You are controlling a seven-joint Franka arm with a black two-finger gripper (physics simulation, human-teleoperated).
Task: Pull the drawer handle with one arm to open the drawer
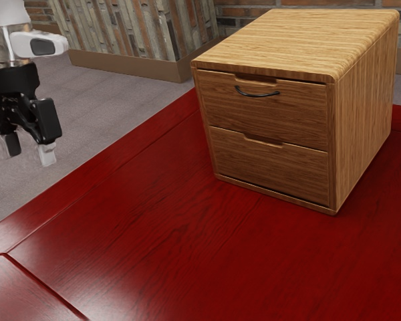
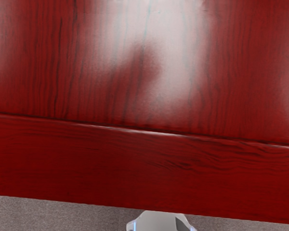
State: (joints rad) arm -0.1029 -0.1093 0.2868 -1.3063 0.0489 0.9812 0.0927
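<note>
Task is judged not started. The end effector is seen at the exterior view's left edge, hung over the edge of the red counter and well apart from the wooden cabinet. Its fingers are spread with a clear gap, and nothing is held between them. The drawer handle, a thin black bow, is mounted near the top of the upper drawer, on the cabinet front turned toward the exterior view's left. The upper drawer is seen flush with the cabinet front, so it is taken as shut; the lower drawer likewise. In the wrist view, bare counter surface, its edge band and a strip of grey floor are seen under the hand. Left to do, as judged: the reach across to the handle, the closing on it, and the pull outward.
</note>
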